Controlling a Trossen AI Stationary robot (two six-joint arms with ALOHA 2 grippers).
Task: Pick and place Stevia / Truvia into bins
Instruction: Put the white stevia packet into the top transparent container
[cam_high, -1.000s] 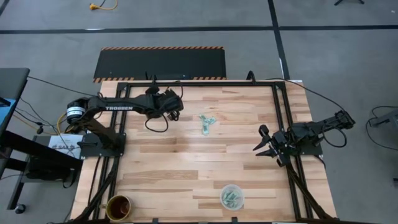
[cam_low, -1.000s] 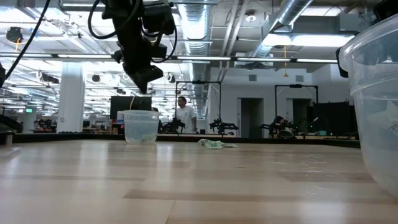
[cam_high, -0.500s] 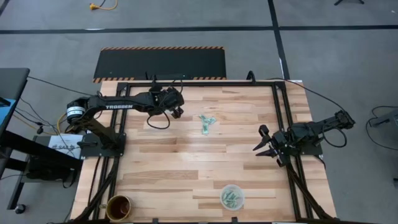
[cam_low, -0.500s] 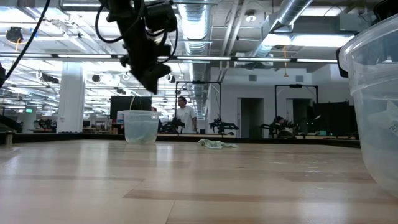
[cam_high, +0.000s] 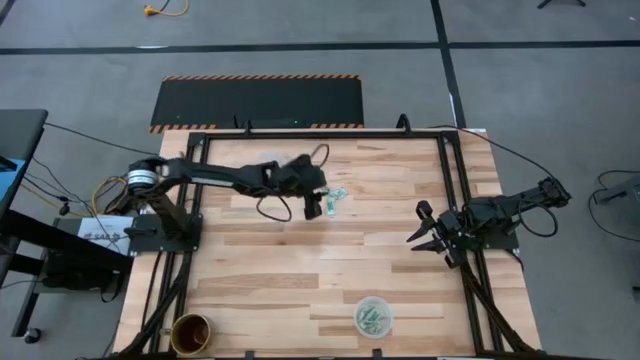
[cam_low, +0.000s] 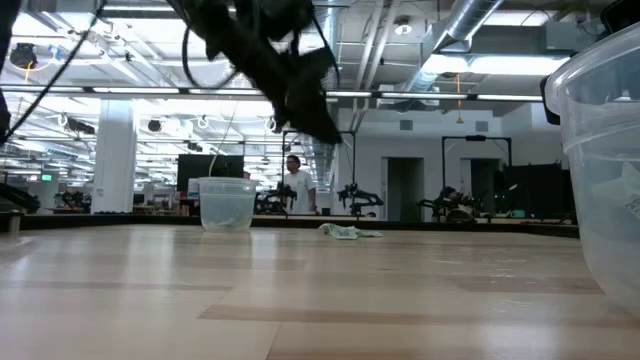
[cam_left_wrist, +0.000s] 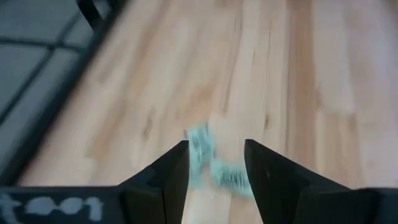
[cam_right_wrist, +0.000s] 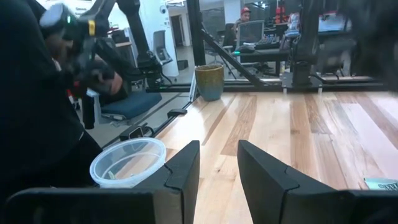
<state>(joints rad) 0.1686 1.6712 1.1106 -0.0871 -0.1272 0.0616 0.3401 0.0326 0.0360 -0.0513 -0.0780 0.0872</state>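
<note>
Bright, even overhead light; left wrist view motion-blurred.

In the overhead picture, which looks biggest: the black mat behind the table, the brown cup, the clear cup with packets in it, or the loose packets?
1. Black mat.
2. and 3. Clear cup and brown cup: too alike to rank.
4. Loose packets, partly covered by the left pincer.
</note>
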